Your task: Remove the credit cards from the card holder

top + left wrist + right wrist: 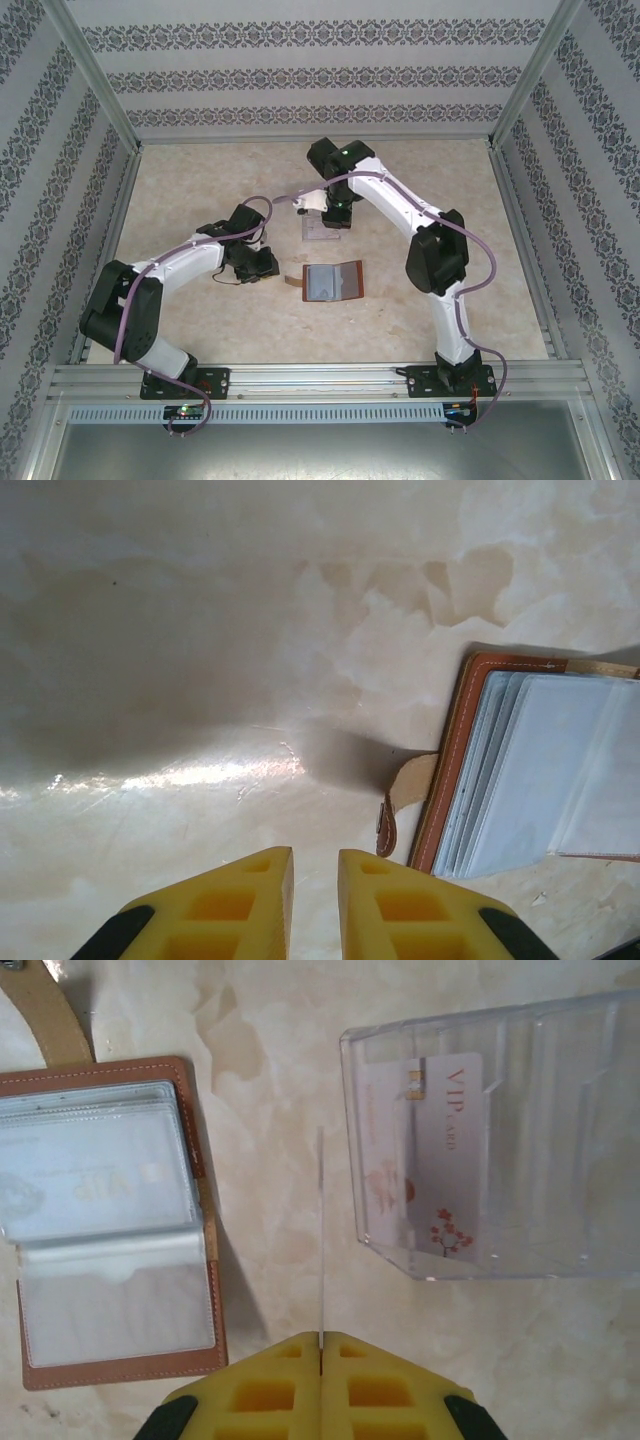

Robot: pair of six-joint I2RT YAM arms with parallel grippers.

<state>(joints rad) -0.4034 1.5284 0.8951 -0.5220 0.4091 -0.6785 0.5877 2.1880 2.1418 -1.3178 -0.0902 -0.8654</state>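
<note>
The card holder lies open on the table, reddish-brown leather with clear blue-grey pockets. A whitish card shows through its upper pocket. My right gripper is shut on a thin credit card, seen edge-on and sticking straight out between the card holder and the clear tray. One pink-marked VIP card lies in that tray. My left gripper hovers left of the card holder, near its tan strap tab. Its jaws stand a narrow gap apart with nothing between them.
In the top view the right gripper hangs over the tray behind the card holder, and the left gripper sits just left of it. Patterned walls and metal rails enclose the marbled table.
</note>
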